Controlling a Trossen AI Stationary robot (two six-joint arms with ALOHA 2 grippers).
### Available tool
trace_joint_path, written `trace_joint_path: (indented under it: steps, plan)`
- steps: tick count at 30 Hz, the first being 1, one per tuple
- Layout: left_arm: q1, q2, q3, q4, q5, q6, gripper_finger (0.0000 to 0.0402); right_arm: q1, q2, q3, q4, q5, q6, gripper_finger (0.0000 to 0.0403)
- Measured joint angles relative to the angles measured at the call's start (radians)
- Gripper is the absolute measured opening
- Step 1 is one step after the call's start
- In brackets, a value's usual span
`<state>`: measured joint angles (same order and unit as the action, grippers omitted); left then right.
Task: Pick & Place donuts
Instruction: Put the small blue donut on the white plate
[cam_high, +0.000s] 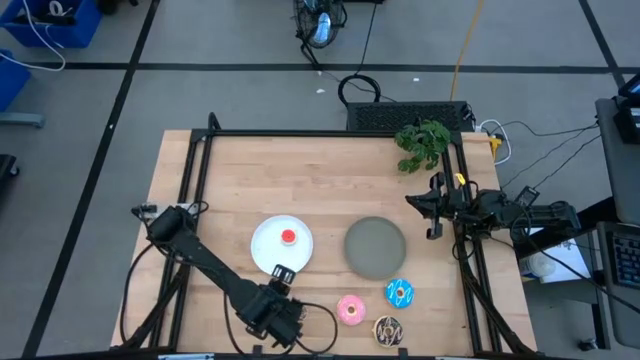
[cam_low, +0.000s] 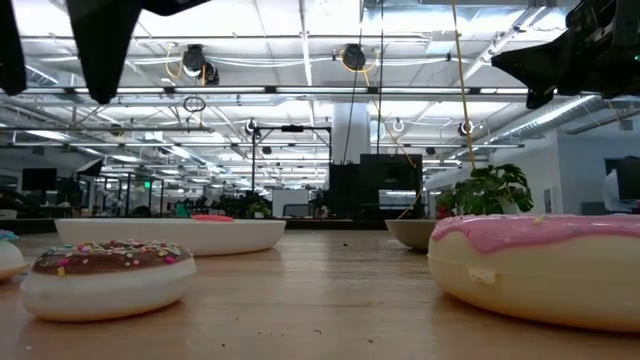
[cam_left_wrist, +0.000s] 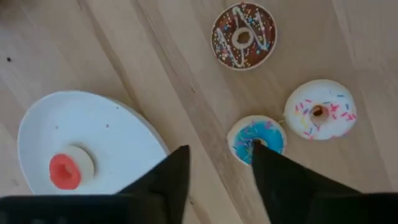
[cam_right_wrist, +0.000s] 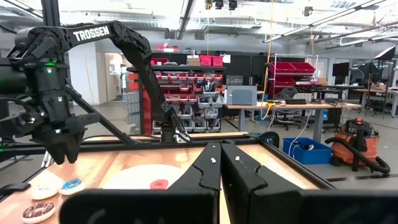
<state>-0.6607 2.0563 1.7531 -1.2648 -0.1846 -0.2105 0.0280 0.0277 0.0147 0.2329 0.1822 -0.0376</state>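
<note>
Left gripper (cam_high: 283, 272) hovers above the front of the tabletop (cam_high: 300, 180), by the near rim of the white plate (cam_high: 268, 252); jaws parted, holding nothing, with the blue donut (cam_left_wrist: 256, 136) showing just past its fingertips (cam_left_wrist: 179, 155) in the left wrist view. Red donut (cam_high: 289, 237) lies on the white plate; pink donut (cam_high: 351, 309), blue donut and chocolate donut (cam_high: 388, 329) sit grouped near the front edge, just in front of the grey plate (cam_high: 375, 246). Right gripper (cam_high: 432, 232) waits at the right edge of the tabletop near the plant (cam_high: 422, 143), jaws closed together on nothing.
</note>
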Motion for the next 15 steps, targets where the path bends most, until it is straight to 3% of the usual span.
trace_joint_path:
  steps: [6, 15]
  plan:
    - [-0.012, 0.006, 0.0, 0.018, -0.04, 0.001, 0.0266, 0.0, 0.0, 0.0, 0.001, 0.0, 0.0, 0.0]
    - [-0.057, 0.005, 0.0, 0.032, -0.025, 0.076, 0.0287, 0.0, 0.0, 0.0, -0.006, 0.0, 0.0, 0.0]
